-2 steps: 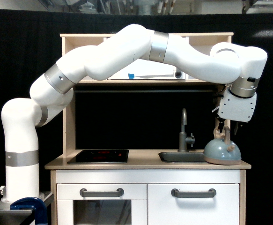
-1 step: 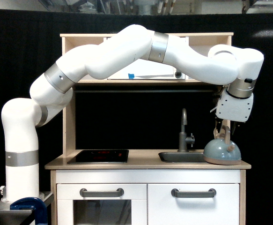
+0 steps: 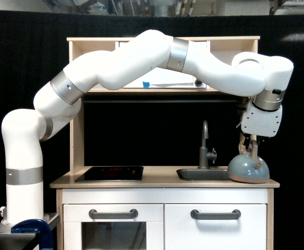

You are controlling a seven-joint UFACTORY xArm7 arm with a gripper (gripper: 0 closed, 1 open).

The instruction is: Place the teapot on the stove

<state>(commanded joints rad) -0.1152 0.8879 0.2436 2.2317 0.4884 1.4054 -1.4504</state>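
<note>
Your gripper (image 3: 252,143) sits right at the teapot's (image 3: 248,169) wooden handle, its fingers down around it, but you cannot tell from this side view whether they have closed on it. That teapot rests on the counter (image 3: 157,183) at the exterior view's right end, beside the sink (image 3: 199,174); the stove (image 3: 110,173) lies well apart, toward the left end. You are at the grasp step, by the look of it. Next, confirm a firm hold, lift clear of the faucet (image 3: 206,148), and carry it across.
</note>
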